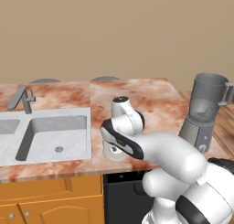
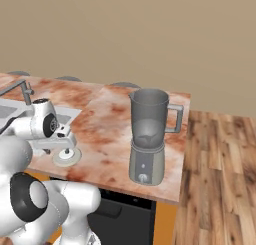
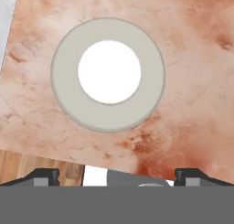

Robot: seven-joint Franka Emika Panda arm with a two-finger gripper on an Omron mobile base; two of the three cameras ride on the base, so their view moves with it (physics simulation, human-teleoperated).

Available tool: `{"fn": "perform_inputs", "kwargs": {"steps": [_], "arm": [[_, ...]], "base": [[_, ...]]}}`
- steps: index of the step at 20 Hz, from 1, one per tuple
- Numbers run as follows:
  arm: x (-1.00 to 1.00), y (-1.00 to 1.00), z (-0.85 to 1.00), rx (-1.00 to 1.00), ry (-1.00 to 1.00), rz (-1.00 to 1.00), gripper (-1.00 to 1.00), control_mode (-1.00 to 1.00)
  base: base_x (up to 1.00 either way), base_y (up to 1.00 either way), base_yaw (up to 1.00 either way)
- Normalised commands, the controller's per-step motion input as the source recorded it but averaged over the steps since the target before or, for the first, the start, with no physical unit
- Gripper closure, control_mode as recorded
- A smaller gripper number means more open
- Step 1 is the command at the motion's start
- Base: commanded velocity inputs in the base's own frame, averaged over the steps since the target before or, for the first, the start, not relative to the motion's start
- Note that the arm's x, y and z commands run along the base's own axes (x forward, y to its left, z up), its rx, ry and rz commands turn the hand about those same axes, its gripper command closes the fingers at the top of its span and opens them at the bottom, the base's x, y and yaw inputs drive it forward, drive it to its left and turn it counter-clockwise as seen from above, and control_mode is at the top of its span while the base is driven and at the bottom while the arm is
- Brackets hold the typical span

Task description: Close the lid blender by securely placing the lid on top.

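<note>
The lid (image 3: 108,74), a flat round disc with a pale grey-green rim and a white raised centre, lies flat on the marble counter (image 1: 151,95) near its front edge. My gripper (image 3: 118,176) hangs straight above it, open, with its finger tips far apart and nothing between them. From the side, the hand sits just over the lid (image 2: 67,158), whose edge also peeks out under the hand (image 1: 114,153). The blender (image 2: 148,139), a smoky jar with a side handle on a grey base, stands lidless on the counter to the right (image 1: 204,111).
A steel sink (image 1: 55,131) with a faucet (image 1: 23,99) takes up the counter's left part. The counter's front edge runs just in front of the lid, with a dark appliance front (image 1: 123,195) below. Wooden floor (image 2: 220,179) lies to the right of the counter.
</note>
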Motion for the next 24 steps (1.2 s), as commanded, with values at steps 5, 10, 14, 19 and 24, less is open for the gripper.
{"fn": "perform_inputs", "kwargs": {"steps": [5,10,14,19,24], "arm": [[0.21,0.01,-0.14,0.00,0.00,0.00,-1.00,-1.00],[0.21,0.00,-0.26,0.00,0.00,0.00,-1.00,-1.00],[0.19,0.00,-0.27,0.00,0.01,0.00,-1.00,-1.00],[0.10,0.01,-0.26,0.00,0.00,0.00,-1.00,-1.00],[0.07,0.05,-0.23,0.00,0.00,0.00,-1.00,-1.00]], "base": [[0.00,0.00,0.00],[0.00,0.00,0.00],[0.00,0.00,0.00],[0.00,0.00,0.00],[0.00,0.00,0.00]]}}
